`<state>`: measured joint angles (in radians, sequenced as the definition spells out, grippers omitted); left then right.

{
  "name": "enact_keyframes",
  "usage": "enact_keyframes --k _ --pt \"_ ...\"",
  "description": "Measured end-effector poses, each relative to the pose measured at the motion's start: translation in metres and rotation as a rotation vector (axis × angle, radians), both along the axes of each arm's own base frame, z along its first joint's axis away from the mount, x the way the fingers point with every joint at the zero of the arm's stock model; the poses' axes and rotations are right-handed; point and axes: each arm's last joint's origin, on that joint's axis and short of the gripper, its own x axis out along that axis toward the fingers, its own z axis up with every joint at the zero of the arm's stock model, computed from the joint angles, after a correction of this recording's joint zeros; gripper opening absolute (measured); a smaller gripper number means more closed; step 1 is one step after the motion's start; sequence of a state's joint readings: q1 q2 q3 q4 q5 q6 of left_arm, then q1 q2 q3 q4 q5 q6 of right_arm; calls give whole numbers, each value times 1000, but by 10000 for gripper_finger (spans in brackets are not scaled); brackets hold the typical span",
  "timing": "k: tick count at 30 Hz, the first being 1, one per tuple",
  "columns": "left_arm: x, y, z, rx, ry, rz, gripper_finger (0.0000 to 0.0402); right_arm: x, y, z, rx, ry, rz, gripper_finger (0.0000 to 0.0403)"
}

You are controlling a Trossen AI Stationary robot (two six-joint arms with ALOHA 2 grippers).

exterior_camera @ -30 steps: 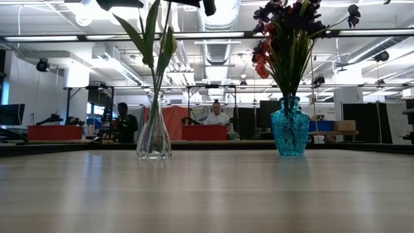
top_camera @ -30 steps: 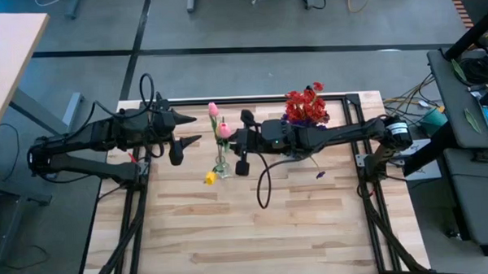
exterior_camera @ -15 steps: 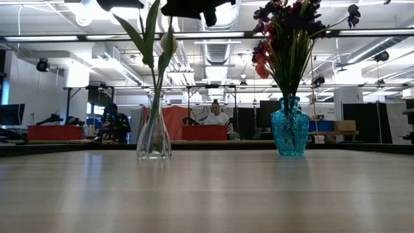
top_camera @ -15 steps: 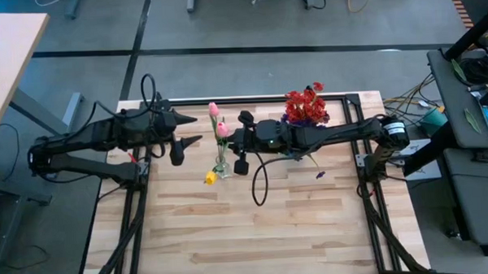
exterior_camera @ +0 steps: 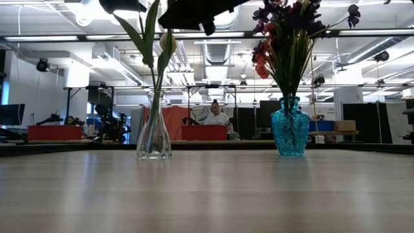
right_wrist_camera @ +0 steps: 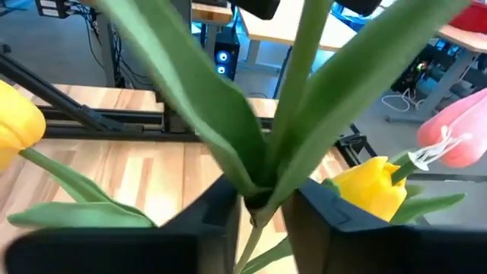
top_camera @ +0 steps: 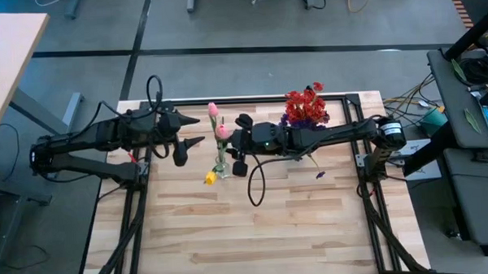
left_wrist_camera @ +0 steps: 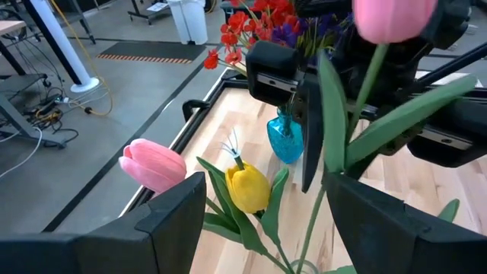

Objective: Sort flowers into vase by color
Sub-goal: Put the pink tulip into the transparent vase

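Note:
A clear glass vase [top_camera: 221, 167] [exterior_camera: 154, 134] holds pink tulips [top_camera: 224, 131] [left_wrist_camera: 154, 164] and a yellow tulip [top_camera: 210, 178] [left_wrist_camera: 248, 187], their stems standing in its neck. A blue vase [exterior_camera: 290, 127] [top_camera: 306, 110] holds red and purple sprays. My right gripper [top_camera: 230, 143] [right_wrist_camera: 259, 199] hovers over the clear vase from the right, opening around a tulip stem. My left gripper [top_camera: 196, 130] [left_wrist_camera: 266, 221] waits open just left of the clear vase, touching nothing. My right gripper has one green tulip stem [right_wrist_camera: 262, 179] between its two fingers [right_wrist_camera: 205, 221], at the place where the long leaves branch off. It comes level from the table's right, fingers across the stem. The stem stands roughly upright and runs down toward the clear vase [exterior_camera: 157, 84].
A small purple bit [top_camera: 319, 174] lies on the wood right of the middle. The near half of the table [top_camera: 264, 234] is bare planks. A black frame rail [top_camera: 251, 98] runs along the far edge. A person sits in the room beyond [exterior_camera: 216, 115].
My right gripper has moved down a little, closer over the clear vase, loosening its hold on the stem. In the low view its dark body has come further into the picture above the vase.

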<state>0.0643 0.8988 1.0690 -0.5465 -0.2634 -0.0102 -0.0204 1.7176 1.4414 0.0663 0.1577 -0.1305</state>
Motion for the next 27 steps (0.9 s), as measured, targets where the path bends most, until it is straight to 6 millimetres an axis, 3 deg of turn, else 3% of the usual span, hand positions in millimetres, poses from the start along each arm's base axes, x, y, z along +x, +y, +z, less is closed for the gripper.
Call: enact_keyframes --k 7,16,21,27 --pt "-1 0 0 -7 -5 3 256 -3 0 -1 1 39 0 186" --pt "-1 0 0 -7 -5 3 256 -18 1 15 26 55 -5 298" --pt "-1 0 0 -11 -5 4 256 -32 2 30 49 53 -13 339" --pt "-12 -7 2 -83 -25 2 254 -56 6 55 61 42 -6 360"
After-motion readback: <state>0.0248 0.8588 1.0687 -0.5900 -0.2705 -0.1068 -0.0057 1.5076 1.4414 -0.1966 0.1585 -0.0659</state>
